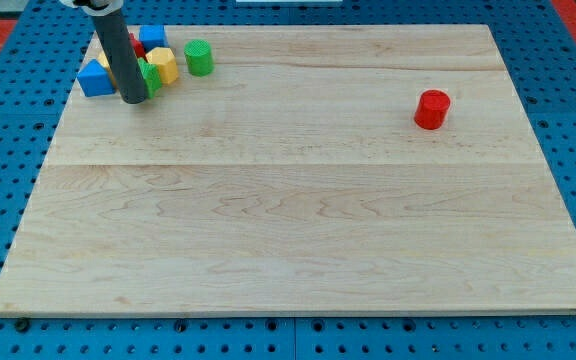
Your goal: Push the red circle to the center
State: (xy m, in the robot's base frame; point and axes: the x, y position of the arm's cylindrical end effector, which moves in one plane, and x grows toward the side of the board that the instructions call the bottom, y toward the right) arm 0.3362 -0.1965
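Note:
The red circle block [432, 109] stands alone on the wooden board [298, 220] at the view's right, in its upper part. My tip [134, 99] is far from it, at the view's upper left, at the lower edge of a cluster of blocks. The dark rod rises from the tip to the view's top edge and hides part of the cluster.
The cluster at the upper left holds a blue block [95, 79], a yellow block [163, 65], a green block [151, 77] right of my tip, another blue block [152, 38] and a partly hidden red block [136, 44]. A green circle block [199, 57] stands just right of them.

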